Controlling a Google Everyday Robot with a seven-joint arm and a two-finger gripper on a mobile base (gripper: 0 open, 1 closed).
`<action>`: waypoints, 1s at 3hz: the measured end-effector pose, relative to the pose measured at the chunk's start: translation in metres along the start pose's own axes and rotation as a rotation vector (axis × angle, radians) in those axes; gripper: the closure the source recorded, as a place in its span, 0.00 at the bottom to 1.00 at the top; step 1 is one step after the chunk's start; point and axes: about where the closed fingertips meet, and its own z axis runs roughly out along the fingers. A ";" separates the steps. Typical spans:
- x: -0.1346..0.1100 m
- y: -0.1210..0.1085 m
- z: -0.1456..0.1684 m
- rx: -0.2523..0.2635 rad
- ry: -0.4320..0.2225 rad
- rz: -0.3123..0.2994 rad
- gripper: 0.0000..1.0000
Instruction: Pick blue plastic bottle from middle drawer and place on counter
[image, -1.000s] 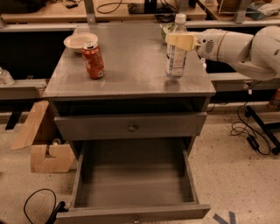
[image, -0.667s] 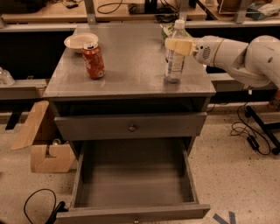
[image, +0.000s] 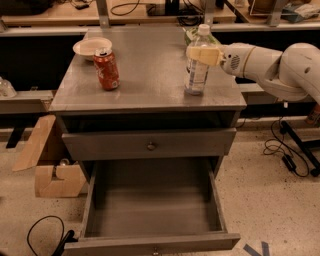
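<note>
The blue plastic bottle (image: 197, 67), clear with a white cap, stands upright on the counter (image: 145, 70) near its right front corner. My gripper (image: 201, 53) reaches in from the right on the white arm and sits around the bottle's upper part. The middle drawer (image: 152, 207) is pulled wide open below, its grey floor bare.
A red soda can (image: 107, 69) stands at the counter's left, with a white bowl (image: 92, 47) behind it. A green packet (image: 191, 34) lies behind the bottle. The shallower upper drawer (image: 149, 144) is closed. Cardboard (image: 47, 165) lies on the floor at left; cables at right.
The arm and the bottle have shifted slightly left on the counter; the bottle stays upright.
</note>
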 end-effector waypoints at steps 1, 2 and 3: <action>0.000 0.002 0.003 -0.005 0.001 0.000 0.55; 0.000 0.003 0.004 -0.007 0.001 0.000 0.32; -0.001 0.003 0.004 -0.007 0.001 0.000 0.08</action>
